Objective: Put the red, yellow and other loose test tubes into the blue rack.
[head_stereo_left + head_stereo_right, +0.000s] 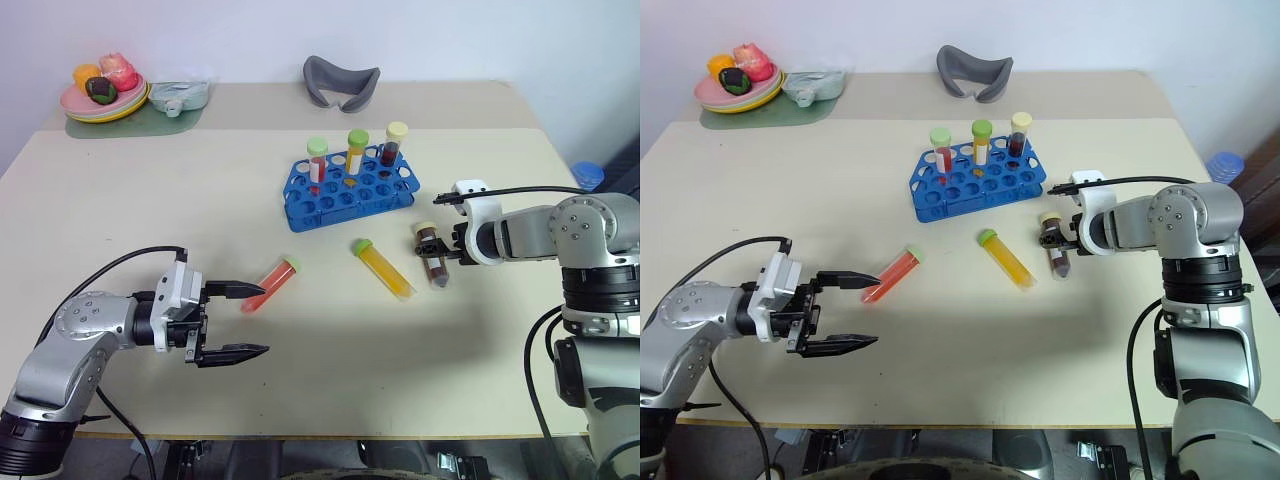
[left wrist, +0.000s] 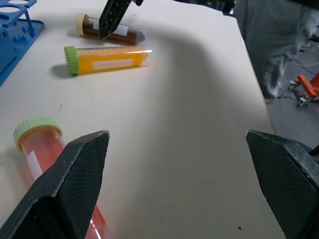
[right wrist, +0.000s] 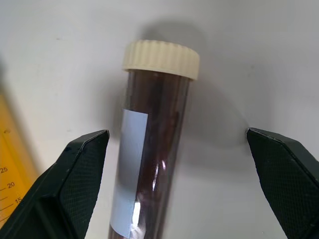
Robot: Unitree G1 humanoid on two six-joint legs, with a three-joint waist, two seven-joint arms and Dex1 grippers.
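Right pincer (image 3: 174, 144) wide, straddling the brown tube (image 3: 149, 149) lying on the worktop (image 1: 150, 200), yellow tube (image 1: 383, 268) just beside, left pincer (image 1: 245, 320) wide, red tube (image 1: 272, 283) at its fingertip, blue rack (image 1: 345, 195) beyond

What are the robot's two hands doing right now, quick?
Left gripper: open, holding nothing, beside the red tube.
Right gripper: open, holding nothing, over the brown tube.
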